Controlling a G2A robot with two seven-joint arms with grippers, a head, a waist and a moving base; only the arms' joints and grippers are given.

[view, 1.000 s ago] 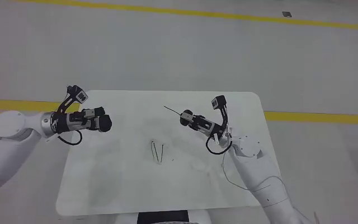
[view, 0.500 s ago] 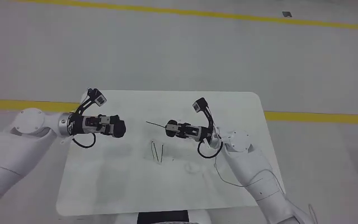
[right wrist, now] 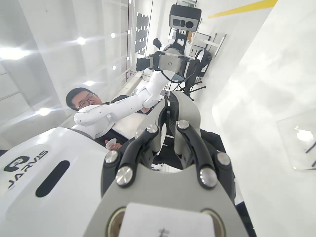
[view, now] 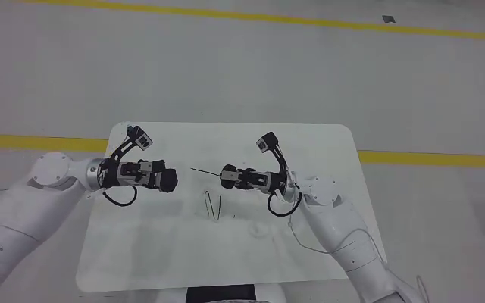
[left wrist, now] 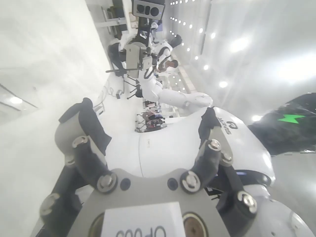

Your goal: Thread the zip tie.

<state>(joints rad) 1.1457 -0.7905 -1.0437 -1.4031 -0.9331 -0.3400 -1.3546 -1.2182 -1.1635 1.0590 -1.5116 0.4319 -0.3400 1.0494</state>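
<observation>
A thin black zip tie (view: pixel 204 172) is held above the middle of the white table (view: pixel 318 144), its free end pointing at my left gripper. My right gripper (view: pixel 225 176) is shut on one end of it; in the right wrist view the fingertips (right wrist: pixel 172 99) are pressed together on a dark strip. A short gap away, facing that free end, is my left gripper (view: pixel 170 180). In the left wrist view it (left wrist: pixel 148 117) stands open with nothing between its fingers, and the zip tie (left wrist: pixel 116 70) sticks out of the far gripper.
Spare zip ties (view: pixel 214 204) lie on the table below the gap between the two grippers. In the right wrist view they (right wrist: pixel 310 149) rest on a clear sheet (right wrist: pixel 293 134). The table's edges are well away from both grippers.
Both arms have moved in toward the table's middle. The right gripper carried the zip tie leftward and levelled it, and the left gripper came rightward, so the gap between them has shrunk.
</observation>
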